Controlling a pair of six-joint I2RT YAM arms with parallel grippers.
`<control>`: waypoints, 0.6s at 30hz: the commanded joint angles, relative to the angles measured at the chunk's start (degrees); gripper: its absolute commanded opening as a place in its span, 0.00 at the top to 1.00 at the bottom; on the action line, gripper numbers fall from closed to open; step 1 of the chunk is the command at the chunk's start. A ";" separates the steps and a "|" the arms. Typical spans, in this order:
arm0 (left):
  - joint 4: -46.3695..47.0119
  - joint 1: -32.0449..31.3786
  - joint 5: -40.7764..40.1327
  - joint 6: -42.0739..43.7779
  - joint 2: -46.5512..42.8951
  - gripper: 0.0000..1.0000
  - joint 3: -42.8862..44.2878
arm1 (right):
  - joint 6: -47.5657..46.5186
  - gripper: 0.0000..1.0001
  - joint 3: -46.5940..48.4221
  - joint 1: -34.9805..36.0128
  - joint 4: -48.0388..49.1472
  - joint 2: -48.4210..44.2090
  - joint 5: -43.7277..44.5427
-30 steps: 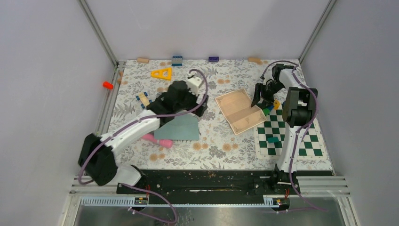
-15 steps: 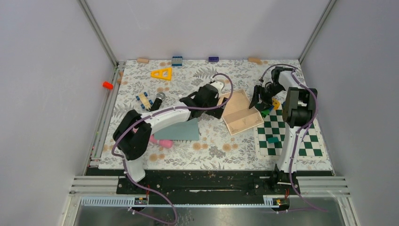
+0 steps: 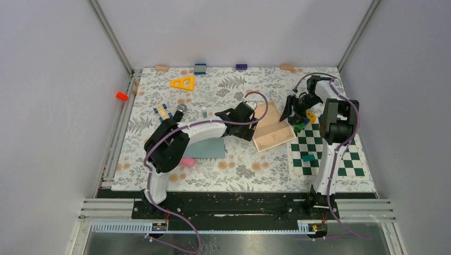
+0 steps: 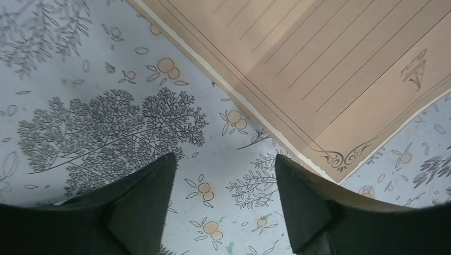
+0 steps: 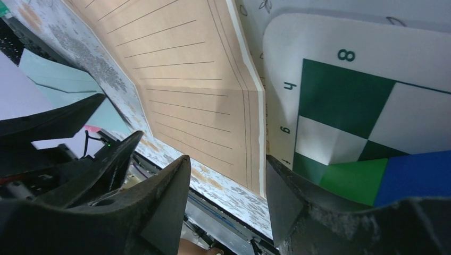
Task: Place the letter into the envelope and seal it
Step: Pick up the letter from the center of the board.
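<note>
Letter (image 5: 186,79): ruled lines; chessbd (image 5: 345,101) mkd 8.

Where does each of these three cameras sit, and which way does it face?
Top external: high behind the arms, looking down; the left gripper and right gripper show.
Left wrist: on the left arm, facing down at the tablecloth; its fingers show.
Right wrist: on the right arm, facing the chessboard mat; its fingers show.
Shared: all three see the letter.
</note>
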 commanded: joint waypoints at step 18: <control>-0.11 0.01 6.72 -2.77 3.40 0.43 3.15 | 0.54 0.42 -6.16 2.43 0.33 -8.85 -8.89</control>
